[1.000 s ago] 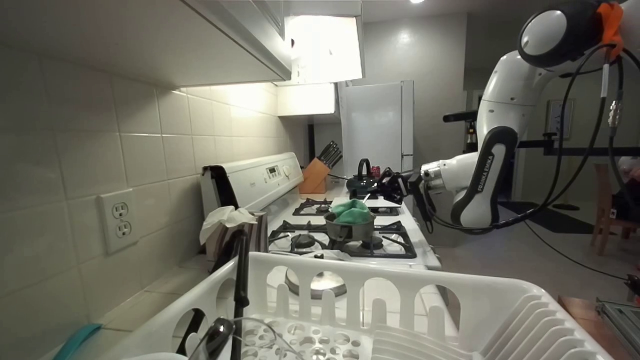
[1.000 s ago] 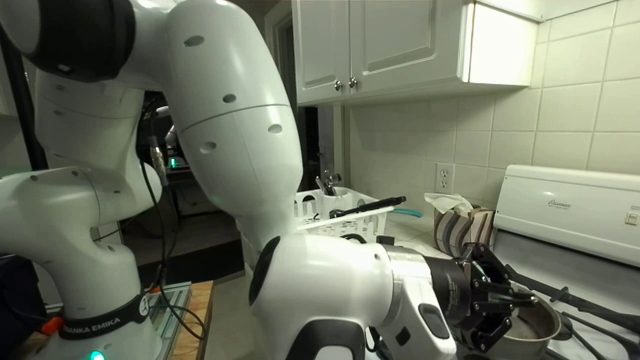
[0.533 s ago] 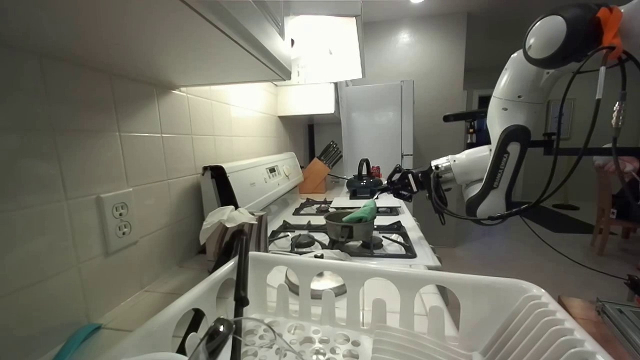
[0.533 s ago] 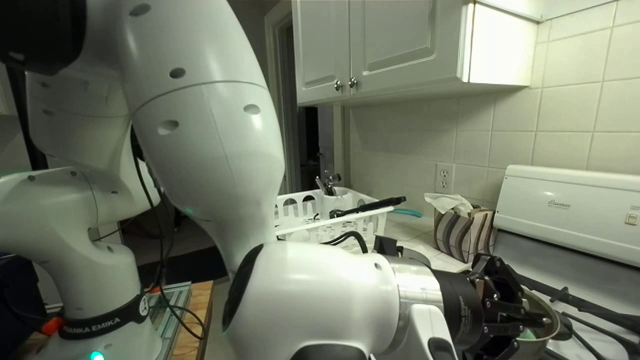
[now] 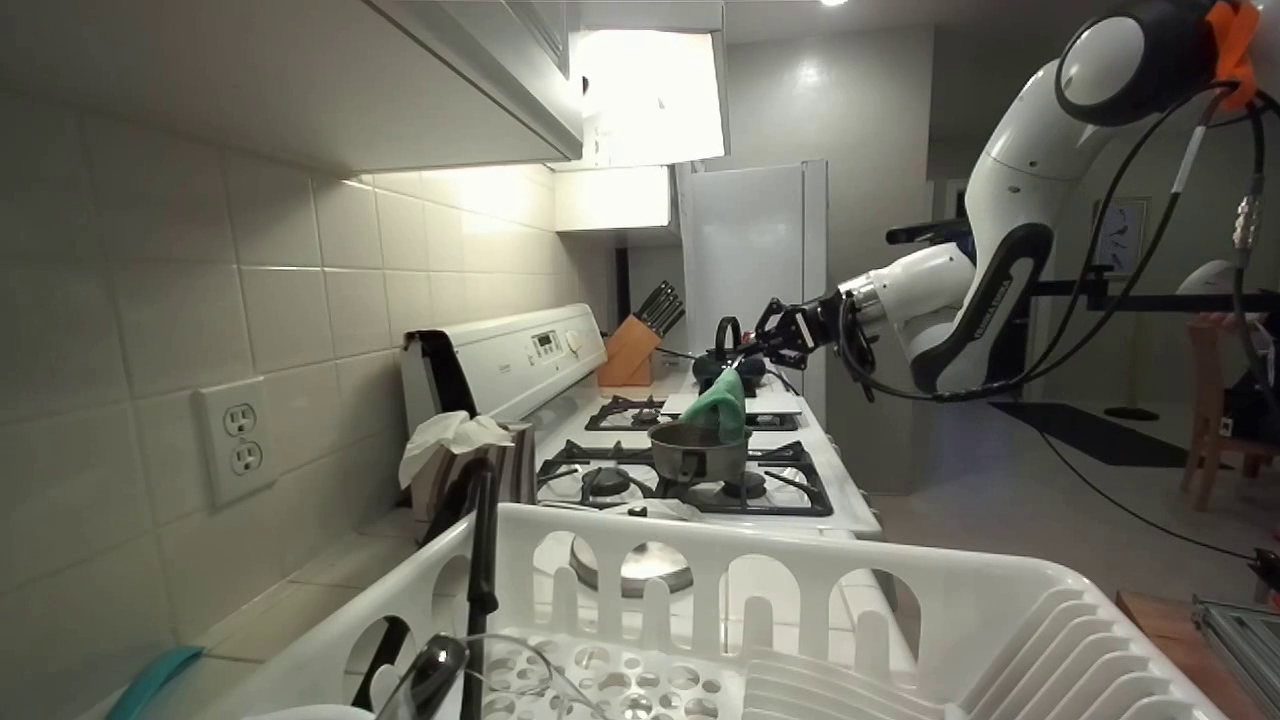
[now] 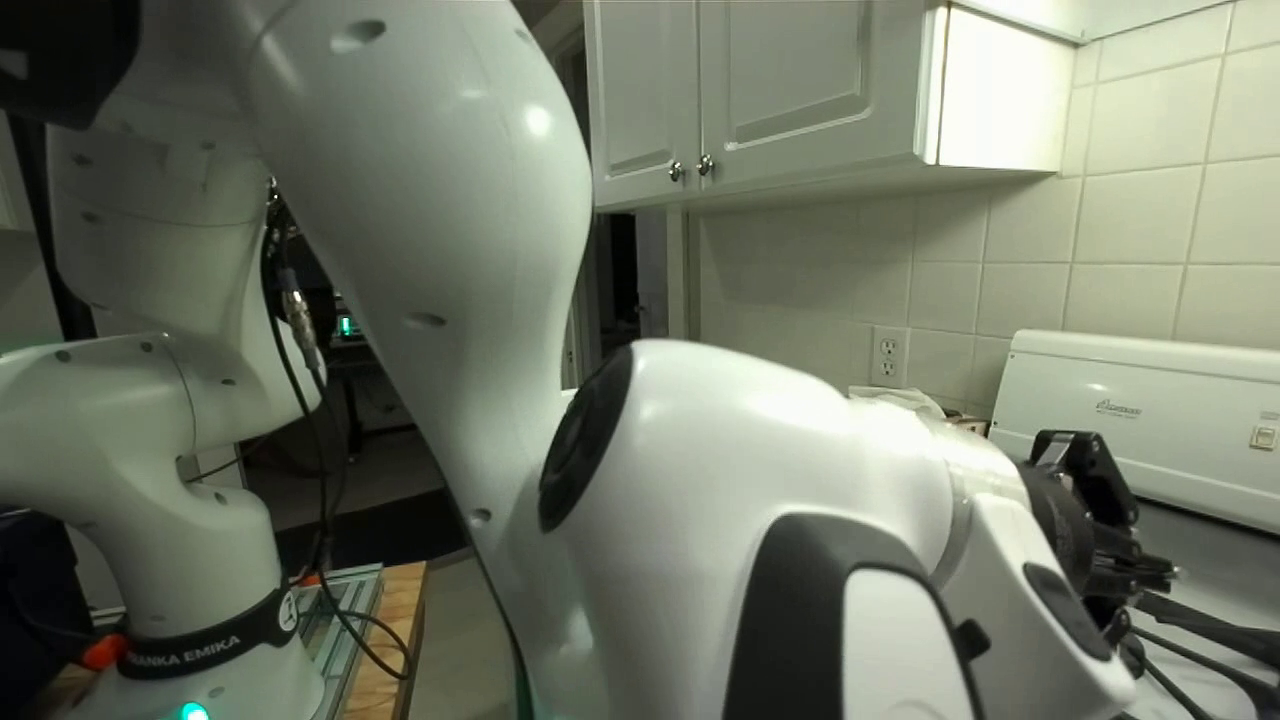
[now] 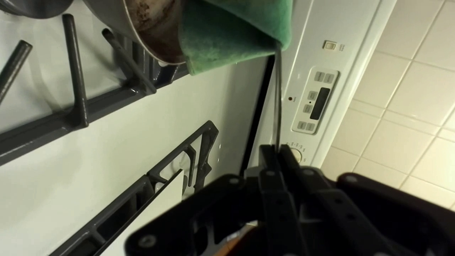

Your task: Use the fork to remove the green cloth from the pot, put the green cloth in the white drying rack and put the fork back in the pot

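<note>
Arm (image 6: 450, 200), gripper (image 6: 1155, 574) over stove (image 6: 1180, 430), 2 cabinet knobs (image 6: 706, 165)

Reaches in from the upper right of an exterior view on a bent white arm (image 5: 1025, 185), folds under at the wrist (image 5: 922, 282), and aims the dark claw (image 5: 742, 352) leftward and slightly downward. In the wrist view, presses both fingers (image 7: 288, 160) close side by side. Crowds much of an exterior view with white joints (image 6: 720, 450), tilting perhaps slightly downward at the claw, partly hidden behind the wrist.
</note>
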Robot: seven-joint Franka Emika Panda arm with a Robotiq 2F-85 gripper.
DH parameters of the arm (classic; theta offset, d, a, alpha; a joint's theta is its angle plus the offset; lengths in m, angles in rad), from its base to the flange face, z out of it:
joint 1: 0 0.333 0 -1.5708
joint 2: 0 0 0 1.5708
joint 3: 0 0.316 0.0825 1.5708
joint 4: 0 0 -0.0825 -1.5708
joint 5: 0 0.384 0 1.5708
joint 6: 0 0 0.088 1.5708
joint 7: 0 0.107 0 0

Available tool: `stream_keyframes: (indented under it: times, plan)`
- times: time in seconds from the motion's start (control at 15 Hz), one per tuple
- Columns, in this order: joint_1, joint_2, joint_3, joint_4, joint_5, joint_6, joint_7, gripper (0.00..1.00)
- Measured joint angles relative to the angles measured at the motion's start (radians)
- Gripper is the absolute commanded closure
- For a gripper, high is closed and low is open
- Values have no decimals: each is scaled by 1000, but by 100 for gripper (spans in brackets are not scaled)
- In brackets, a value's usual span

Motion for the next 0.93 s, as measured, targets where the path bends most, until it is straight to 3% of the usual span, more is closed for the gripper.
stream_keyframes:
  times: [0.4, 0.93]
  plan:
    - [35, -45, 0, 111, -176, -78, 153, 99]
    - [138, -129, 4, 139, -296, -129, 213, 99]
